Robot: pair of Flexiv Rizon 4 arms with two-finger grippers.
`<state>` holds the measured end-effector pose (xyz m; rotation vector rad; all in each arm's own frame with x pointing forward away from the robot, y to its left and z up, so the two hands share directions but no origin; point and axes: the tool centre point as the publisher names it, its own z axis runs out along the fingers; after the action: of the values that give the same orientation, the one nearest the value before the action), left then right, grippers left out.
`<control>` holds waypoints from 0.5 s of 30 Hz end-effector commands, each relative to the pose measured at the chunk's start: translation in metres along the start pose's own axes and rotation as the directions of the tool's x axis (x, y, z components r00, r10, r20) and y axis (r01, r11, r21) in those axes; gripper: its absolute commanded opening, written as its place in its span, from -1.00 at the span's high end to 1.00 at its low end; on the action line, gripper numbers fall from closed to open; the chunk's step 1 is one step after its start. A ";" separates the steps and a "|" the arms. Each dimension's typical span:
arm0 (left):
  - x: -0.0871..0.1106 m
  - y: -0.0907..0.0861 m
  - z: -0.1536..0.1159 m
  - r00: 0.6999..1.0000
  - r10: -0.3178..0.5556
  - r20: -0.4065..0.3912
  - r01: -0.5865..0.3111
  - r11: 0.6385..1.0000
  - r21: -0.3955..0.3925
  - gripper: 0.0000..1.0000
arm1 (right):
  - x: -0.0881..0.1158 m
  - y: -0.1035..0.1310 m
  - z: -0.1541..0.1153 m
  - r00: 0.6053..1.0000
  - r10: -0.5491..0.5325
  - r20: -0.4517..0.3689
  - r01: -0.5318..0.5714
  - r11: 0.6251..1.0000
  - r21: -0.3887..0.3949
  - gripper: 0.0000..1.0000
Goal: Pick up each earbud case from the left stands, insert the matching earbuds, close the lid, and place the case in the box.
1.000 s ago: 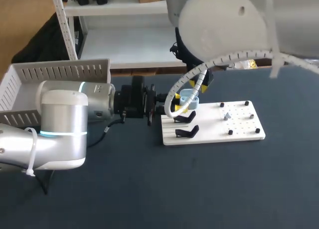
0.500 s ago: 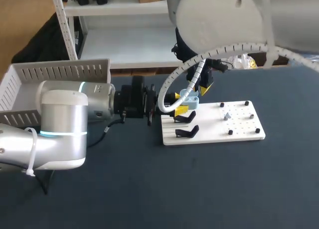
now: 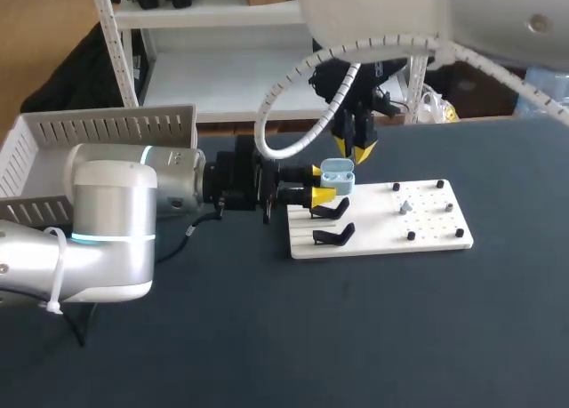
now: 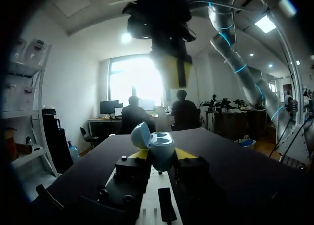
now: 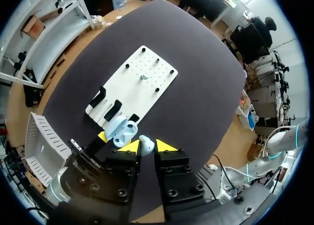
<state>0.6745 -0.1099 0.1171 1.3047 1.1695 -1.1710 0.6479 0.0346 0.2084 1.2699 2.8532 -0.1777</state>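
The left gripper (image 3: 318, 184) lies level over the far-left corner of the board, its yellow tips closed on the earbud case (image 3: 337, 174) from two sides. In the left wrist view the case (image 4: 156, 142) sits upright between the tips of the gripper (image 4: 161, 156), pale blue, with its lid tipped open to one side.

The right gripper (image 3: 353, 150) hangs just above and a little behind the case, fingers pointing down, apart from it. In the right wrist view its tips (image 5: 147, 146) stand narrow, with a small pale earbud (image 5: 146, 142) pinched between them. The open case (image 5: 122, 129) shows just ahead of those fingers, on the left arm's side.

Under and beside the case lies the white board (image 3: 436, 226), flat on the dark table (image 3: 356, 337). Two black stands (image 3: 331, 211) sit at the board's left end, right by the left gripper's tips, both with nothing on them. On the board's right half, among a few black pegs (image 3: 411, 236), is a small grey piece (image 3: 404, 205), too small to make out.

The white slotted box (image 3: 98, 128) stands at the table's far left, behind the left arm and well apart from the case.
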 end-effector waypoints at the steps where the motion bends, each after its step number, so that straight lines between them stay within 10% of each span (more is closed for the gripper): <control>1: 0.001 0.000 0.000 1.000 0.002 0.003 -0.002 1.000 -0.001 1.00 | 0.000 0.003 -0.001 1.000 0.001 -0.001 -0.001 1.000 0.012 1.00; 15: 0.001 0.000 0.000 1.000 0.002 0.003 -0.002 1.000 -0.001 1.00 | 0.002 0.006 0.002 1.000 0.000 -0.014 0.001 1.000 0.025 1.00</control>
<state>0.6745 -0.1099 0.1171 1.3047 1.1695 -1.1710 0.6484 0.0376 0.2072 1.2757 2.8668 -0.1946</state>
